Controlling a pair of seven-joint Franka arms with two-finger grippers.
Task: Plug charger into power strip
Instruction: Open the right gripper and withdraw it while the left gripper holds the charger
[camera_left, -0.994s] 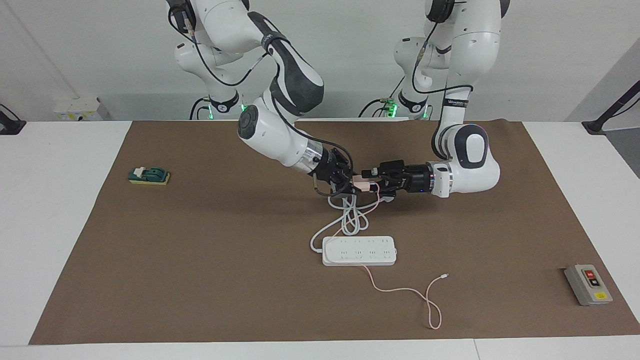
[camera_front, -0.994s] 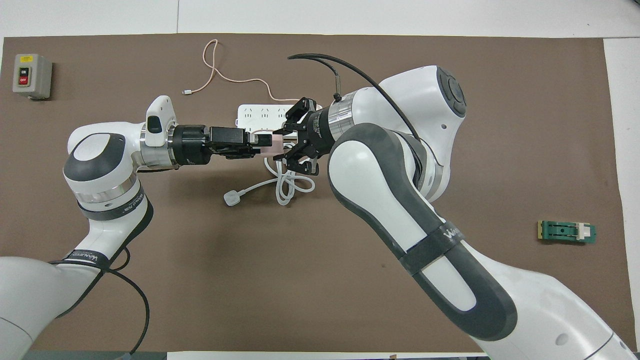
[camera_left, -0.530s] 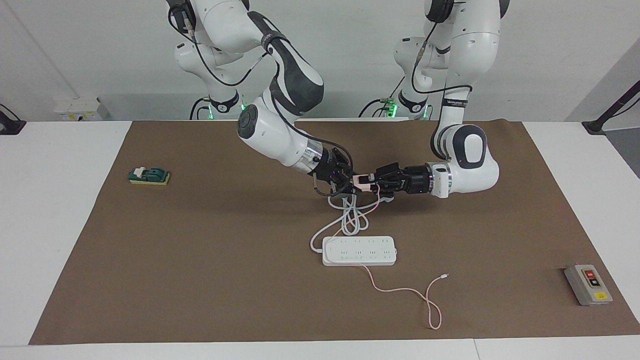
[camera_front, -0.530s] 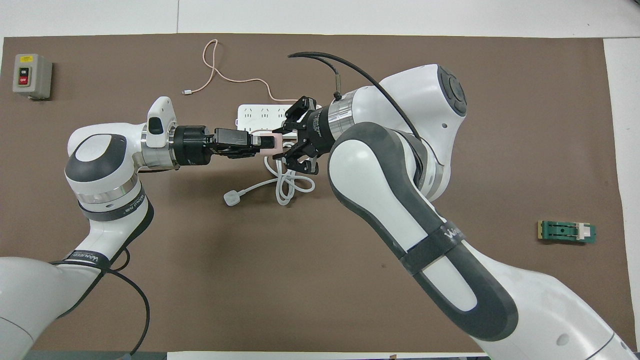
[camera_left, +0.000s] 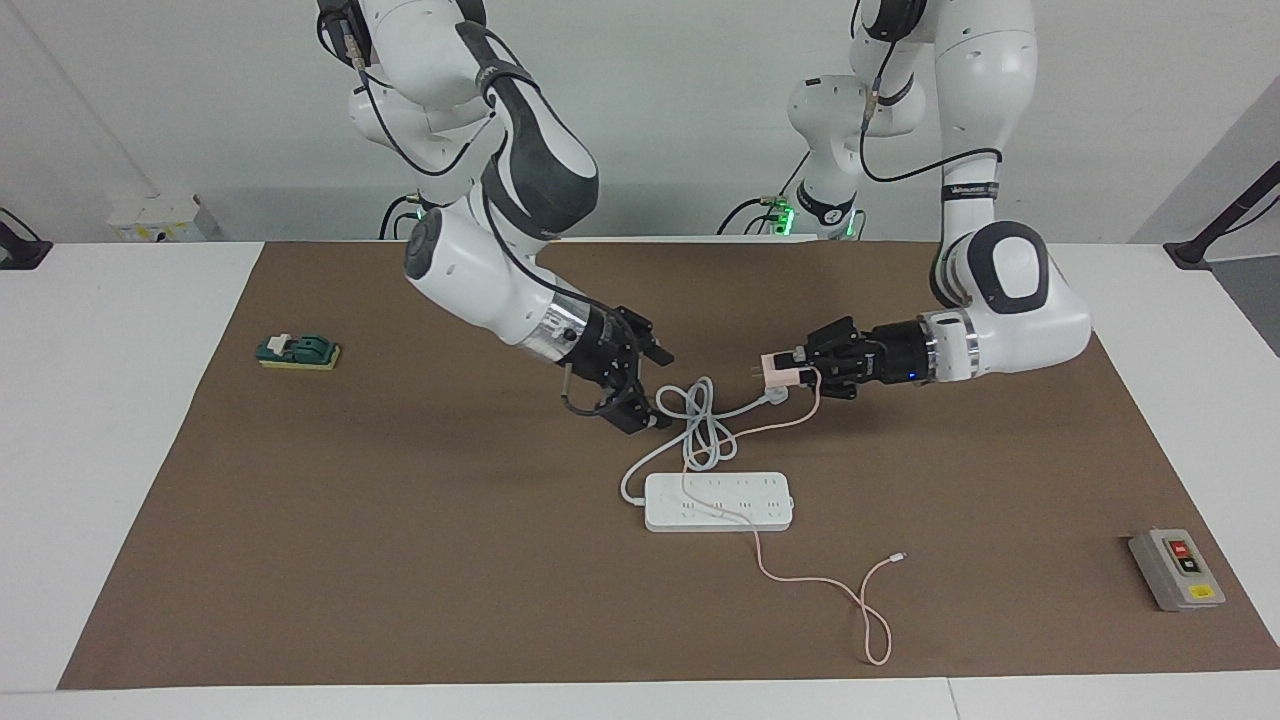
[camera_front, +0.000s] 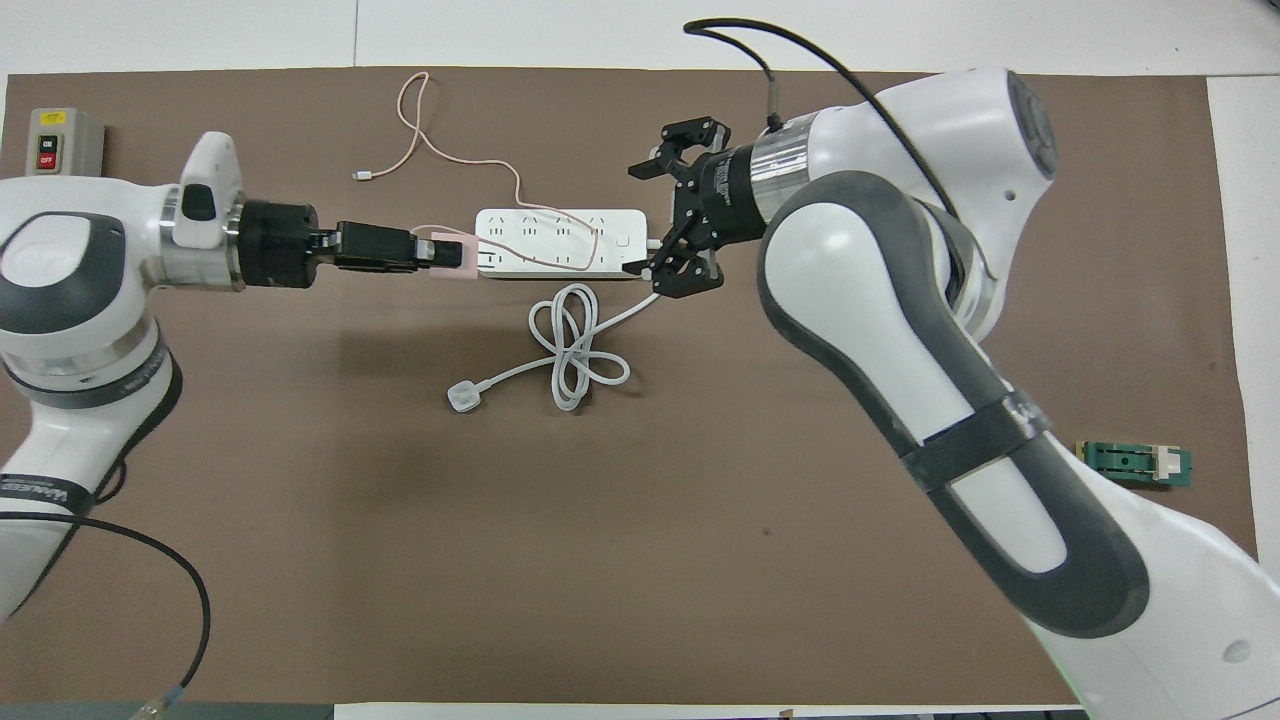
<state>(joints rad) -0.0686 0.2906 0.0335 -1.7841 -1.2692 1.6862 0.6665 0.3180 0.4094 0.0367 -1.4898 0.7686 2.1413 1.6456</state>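
Note:
The pale-pink charger (camera_left: 775, 372) (camera_front: 452, 258) hangs in the air with my left gripper (camera_left: 795, 372) (camera_front: 440, 252) shut on it, its prongs pointing toward the right arm's end. It is over the mat by the white power strip's end away from its cord. Its thin pink cable (camera_left: 830, 585) (camera_front: 420, 130) trails across the white power strip (camera_left: 718, 502) (camera_front: 560, 243), which lies flat on the mat. My right gripper (camera_left: 655, 388) (camera_front: 648, 215) stands open and holds nothing, over the mat near the strip's cord end, apart from the charger.
The strip's thick white cord (camera_left: 700, 430) (camera_front: 570, 350) lies coiled on the side of the strip nearer the robots, ending in the white plug (camera_front: 462, 397). A grey button box (camera_left: 1177, 568) (camera_front: 62, 152) sits toward the left arm's end, a green part (camera_left: 297, 351) (camera_front: 1135, 464) toward the right arm's end.
My right gripper opened, let go of the charger and drew back toward its own end. The left gripper carried the charger toward its own end, dragging the pink cable across the strip.

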